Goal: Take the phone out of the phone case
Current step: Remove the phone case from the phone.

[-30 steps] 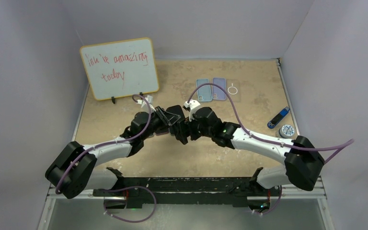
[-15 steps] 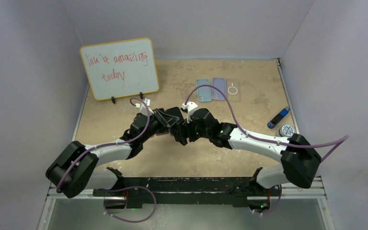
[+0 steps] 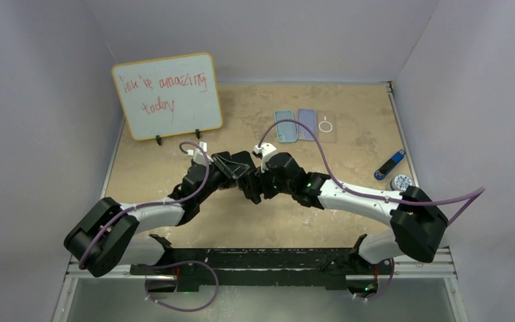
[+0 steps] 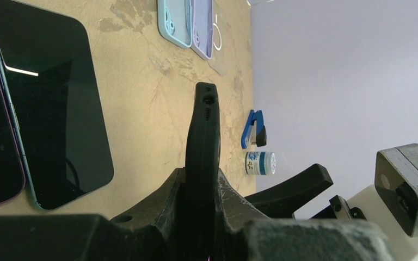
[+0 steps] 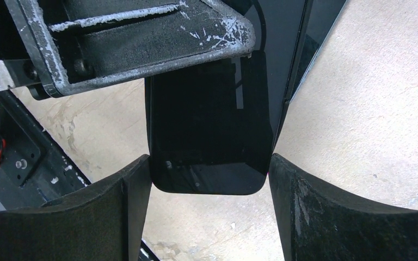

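My left gripper is shut on the black phone case, which stands edge-on between its fingers with the port holes at the top. The phone shows its dark glass face in the right wrist view. Its rounded end sits between my right gripper's fingers, and both pads touch its side edges. The left gripper's scuffed finger crosses above it. From the top view the two grippers meet at mid-table, and the cased phone is mostly hidden between them.
Two dark-screened phones lie flat on the table under the grippers. Spare cases lie at the back: blue, purple and clear. A whiteboard stands back left. A blue clip-like item and a small round tin sit at the right.
Both grippers have drifted slightly left and nearer together. The right jaws have narrowed onto the phone's sides. The left grip is unchanged.
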Robot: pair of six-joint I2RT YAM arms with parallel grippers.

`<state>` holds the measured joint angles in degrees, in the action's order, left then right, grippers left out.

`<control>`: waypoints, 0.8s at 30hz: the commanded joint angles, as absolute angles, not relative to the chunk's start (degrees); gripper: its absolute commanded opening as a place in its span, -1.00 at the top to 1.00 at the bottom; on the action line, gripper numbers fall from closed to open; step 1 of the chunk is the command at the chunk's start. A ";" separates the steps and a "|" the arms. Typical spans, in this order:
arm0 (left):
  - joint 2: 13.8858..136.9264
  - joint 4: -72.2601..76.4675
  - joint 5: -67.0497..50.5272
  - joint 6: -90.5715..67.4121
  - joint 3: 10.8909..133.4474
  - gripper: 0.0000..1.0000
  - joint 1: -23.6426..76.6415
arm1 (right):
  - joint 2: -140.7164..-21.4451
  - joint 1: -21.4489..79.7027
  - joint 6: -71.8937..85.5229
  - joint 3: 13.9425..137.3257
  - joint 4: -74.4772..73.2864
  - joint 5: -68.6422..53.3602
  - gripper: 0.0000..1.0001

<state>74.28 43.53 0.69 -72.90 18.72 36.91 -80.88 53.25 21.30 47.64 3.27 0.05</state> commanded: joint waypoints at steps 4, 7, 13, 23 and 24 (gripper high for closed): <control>73.98 60.28 -7.28 -82.82 20.28 1.00 41.08 | -84.04 52.69 22.93 47.00 8.47 1.41 -0.57; 76.39 62.75 -8.28 -83.56 20.80 1.00 42.22 | -84.13 51.88 23.09 46.08 9.11 1.01 -0.58; 79.77 63.91 -9.50 -82.39 22.10 1.00 43.24 | -80.69 48.74 23.69 42.21 9.42 -1.81 -0.11; 86.36 62.53 -13.56 -77.12 24.26 0.66 43.34 | -74.36 42.32 26.97 34.44 12.46 -11.97 0.96; 87.42 62.52 -14.23 -76.71 24.60 0.59 43.33 | -73.76 41.73 27.32 33.63 12.68 -12.44 1.00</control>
<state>86.37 50.22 -2.20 -75.40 21.26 41.45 -75.64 45.47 24.18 36.47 8.54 -10.07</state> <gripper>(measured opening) 0.172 0.738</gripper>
